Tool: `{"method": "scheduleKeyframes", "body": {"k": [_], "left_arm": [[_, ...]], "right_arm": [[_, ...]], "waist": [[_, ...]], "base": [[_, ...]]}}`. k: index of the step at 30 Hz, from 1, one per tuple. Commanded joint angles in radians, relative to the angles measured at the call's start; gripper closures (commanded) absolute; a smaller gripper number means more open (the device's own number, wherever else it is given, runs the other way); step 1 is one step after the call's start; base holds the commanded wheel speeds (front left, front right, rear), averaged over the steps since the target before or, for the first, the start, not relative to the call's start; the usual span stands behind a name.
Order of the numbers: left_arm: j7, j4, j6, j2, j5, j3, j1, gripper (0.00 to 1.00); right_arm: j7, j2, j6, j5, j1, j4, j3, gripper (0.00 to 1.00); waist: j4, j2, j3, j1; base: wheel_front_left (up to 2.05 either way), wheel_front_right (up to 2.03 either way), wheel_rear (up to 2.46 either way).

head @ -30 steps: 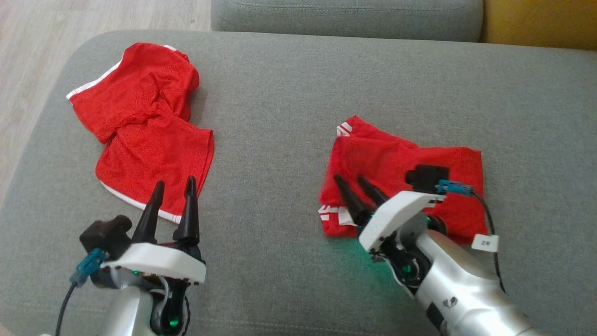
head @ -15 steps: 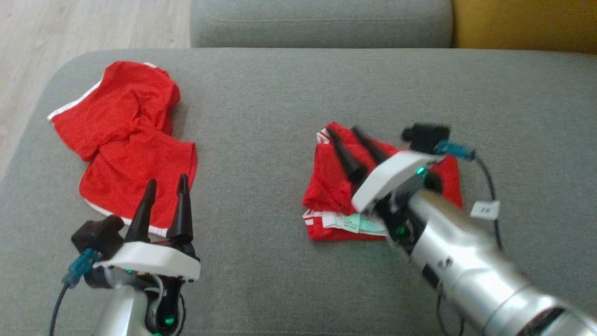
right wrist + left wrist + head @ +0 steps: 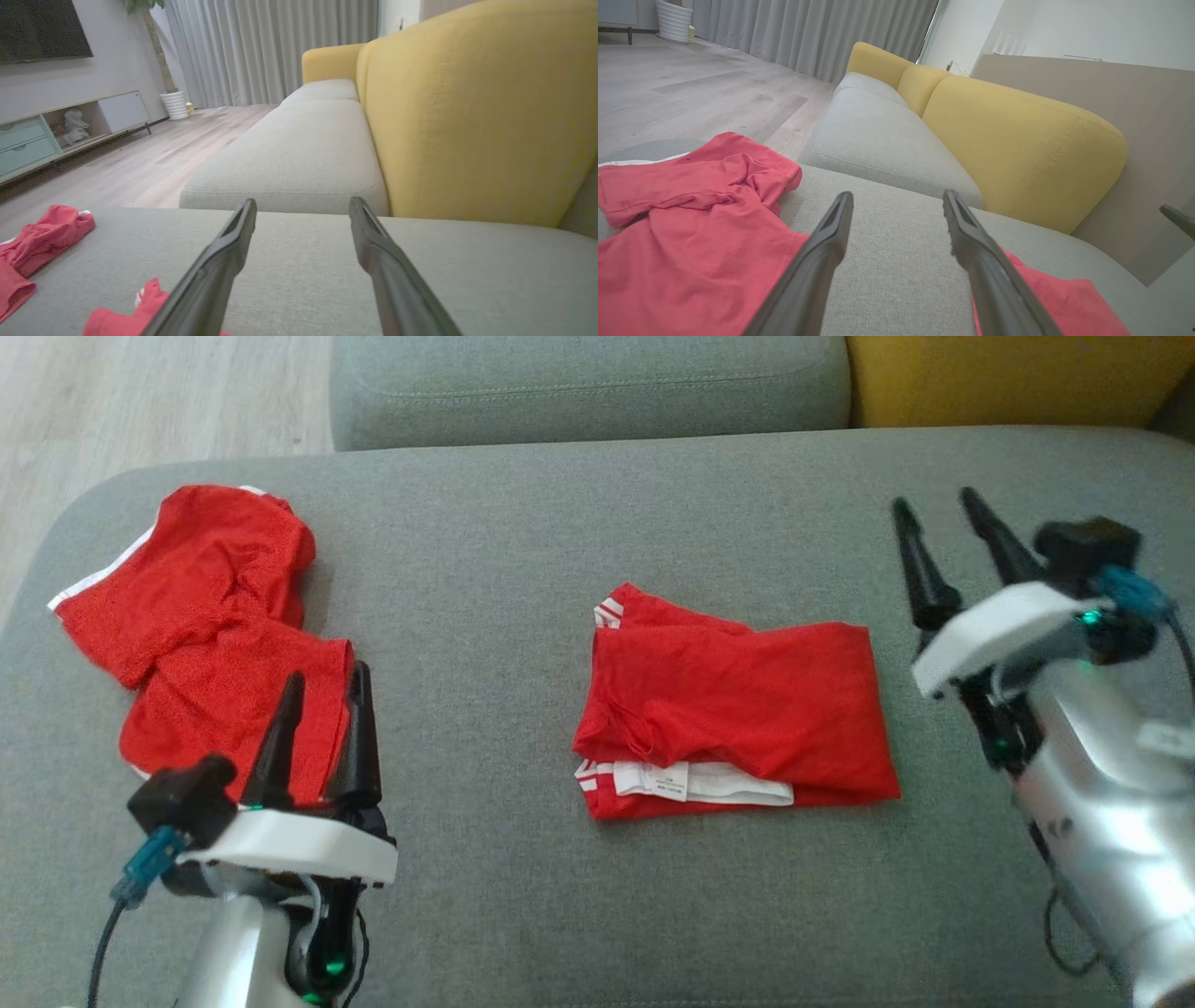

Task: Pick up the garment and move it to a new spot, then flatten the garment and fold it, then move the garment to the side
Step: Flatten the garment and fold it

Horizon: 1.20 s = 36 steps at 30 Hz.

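Item: folded red shorts (image 3: 738,709), one pair, lying flat near the middle of the grey seat cushion (image 3: 560,523). Long axis: left to right across the head view. White waistband (image 3: 700,782) with its label sits on the edge nearest the robot, and white stripe trim shows at the left end. The shape is a compact rectangle, slightly rumpled on top. Judged state: fold complete, shift to the side not yet done. Right gripper (image 3: 934,499): jaws spread wide, nothing between them, clear of the cloth, standing just off the short right end of the shorts and a little farther back, fingers pointing away toward the yellow backrest (image 3: 980,373). In its own wrist view this gripper (image 3: 303,201) has only a corner of the shorts (image 3: 121,317) at lower left, so the item lies to its left and behind the fingertips. Left gripper (image 3: 327,674): also wide open and empty, well apart from the folded pair, its fingertips over the near edge of a second, crumpled red shorts (image 3: 201,625) at the cushion's left end. Nearer arm for the side move: the right, likely taking the short right end.
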Motion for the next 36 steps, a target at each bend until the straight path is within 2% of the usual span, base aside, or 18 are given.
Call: {"method": "scheduleKeyframes", "body": {"k": [1, 6, 11, 16, 25, 26, 27, 36], "left_arm": [[-0.005, -0.041, 0.006, 0.009, 0.016, 0.035, -0.034, 0.0], [-0.005, -0.041, 0.01, 0.009, 0.074, 0.03, -0.007, 0.0], [-0.005, -0.054, 0.023, 0.009, 0.106, 0.032, 0.028, 0.0], [-0.005, -0.067, 0.032, 0.009, 0.13, 0.029, 0.056, 0.0], [-0.005, -0.08, 0.038, 0.009, 0.123, 0.018, 0.059, 0.0], [-0.005, -0.08, 0.038, 0.009, 0.121, 0.015, 0.056, 0.0], [-0.005, -0.08, 0.038, 0.009, 0.119, 0.012, 0.051, 0.0], [-0.005, -0.074, 0.033, 0.009, 0.1, -0.015, 0.013, 0.0]], "right_arm": [[-0.013, 0.008, 0.002, -0.063, 0.068, -0.069, -0.055, 0.0], [-0.013, 0.066, 0.002, -0.298, 0.274, -0.267, -0.298, 0.0], [-0.013, 0.156, 0.002, -0.466, 0.432, -0.404, -0.435, 0.0], [-0.013, 0.197, 0.002, -0.536, 0.508, -0.464, -0.477, 0.0], [-0.013, 0.214, 0.002, -0.567, 0.519, -0.479, -0.485, 0.0], [-0.013, 0.214, 0.002, -0.566, 0.516, -0.479, -0.478, 0.54], [-0.013, 0.215, 0.002, -0.567, 0.512, -0.479, -0.467, 1.0], [0.018, 0.218, 0.002, -0.543, 0.432, -0.413, -0.25, 1.0]], "waist": [[-0.003, 0.0, -0.001, 0.0], [-0.01, 0.0, -0.005, 0.0], [-0.011, 0.0, -0.013, 0.0], [-0.013, 0.0, -0.022, 0.0], [-0.003, 0.0, -0.015, 0.0], [0.001, 0.0, -0.011, 0.0], [0.005, 0.0, -0.006, 0.0], [0.071, 0.0, 0.06, 0.0]], "base": [[0.0, 0.0, 0.0], [0.0, 0.0, 0.0], [0.0, 0.0, 0.0], [0.0, 0.0, 0.0], [0.0, 0.0, 0.0], [0.0, 0.0, 0.0], [0.0, 0.0, 0.0], [0.0, 0.0, 0.0]]}}
